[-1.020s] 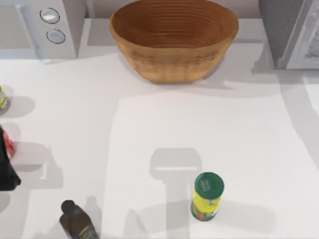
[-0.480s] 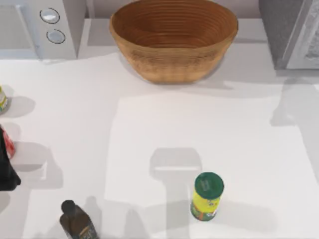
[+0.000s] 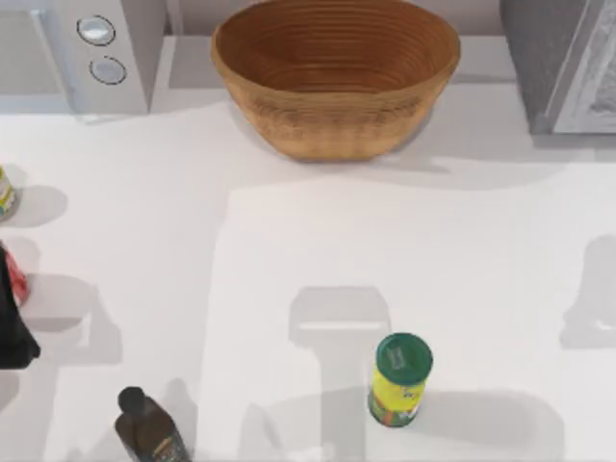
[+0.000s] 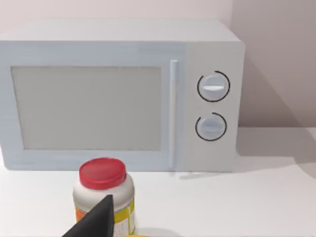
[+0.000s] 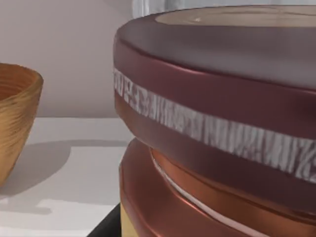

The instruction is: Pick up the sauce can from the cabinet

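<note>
**Top view.** One cabinet stands at the table's 1 o'clock corner. Its pale door panel is cut by the frame edge. There is one woven basket at 12 o'clock and one white microwave with two round knobs at 11 o'clock. One green-lidded yellow can stands upright at 6 o'clock and is not the target. One dark bottle is at 7 o'clock. The left arm sits parked at the 9 o'clock edge.

**Left wrist view.** The view faces the microwave, with one red-lidded jar just before it. A dark wedge of the left end effector overlaps the jar's lower side. Whether this end effector is released or clenched cannot be told.

**Right wrist view.** One sauce can sits hard against the camera, with the basket well apart behind it. A dark sliver at the can's foot is probably the right end effector. Its grip state cannot be told. Nor can it be told whether the can is clear of the cabinet.

**Handling assessment.** The can is judged rigid, moderately heavy and not fragile. Its glossy wall looks likely to slip under a light grip. It is short and wide, so the hold is best taken across the side wall at mid-height, below the ribbed lid band. The thin rim should not be used as a grip point. The can should be carried level.
</note>
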Robot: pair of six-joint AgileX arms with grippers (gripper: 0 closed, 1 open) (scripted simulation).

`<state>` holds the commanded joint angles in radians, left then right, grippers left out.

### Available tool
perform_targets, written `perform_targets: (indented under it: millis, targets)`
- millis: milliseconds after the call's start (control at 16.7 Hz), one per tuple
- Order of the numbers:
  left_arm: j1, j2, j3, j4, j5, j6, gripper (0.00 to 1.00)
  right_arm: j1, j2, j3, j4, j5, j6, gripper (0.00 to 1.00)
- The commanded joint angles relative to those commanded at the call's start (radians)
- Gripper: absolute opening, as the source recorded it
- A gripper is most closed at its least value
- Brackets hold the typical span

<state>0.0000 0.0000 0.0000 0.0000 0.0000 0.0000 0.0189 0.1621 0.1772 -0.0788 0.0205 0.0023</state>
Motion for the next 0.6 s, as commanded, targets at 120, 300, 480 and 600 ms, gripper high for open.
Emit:
perform_targets:
  millis: [120,300,480,600]
  targets:
    - [0.0,0.0,0.0,0.0,0.0,0.0,1.0,-0.01,-0.09,-0.102,0.044,-0.011,-0.001,0.0]
    - [0.0,0.0,0.0,0.0,0.0,0.0,1.0,-0.019,-0.159,-0.174,0.077,-0.02,-0.002,0.0]
    - [0.0,0.0,0.0,0.0,0.0,0.0,1.0,-0.019,-0.162,-0.177,0.079,-0.02,-0.002,0.0]
    - [0.0,0.0,0.0,0.0,0.0,0.0,1.0,-0.016,-0.157,-0.177,0.077,-0.02,0.0,0.0]
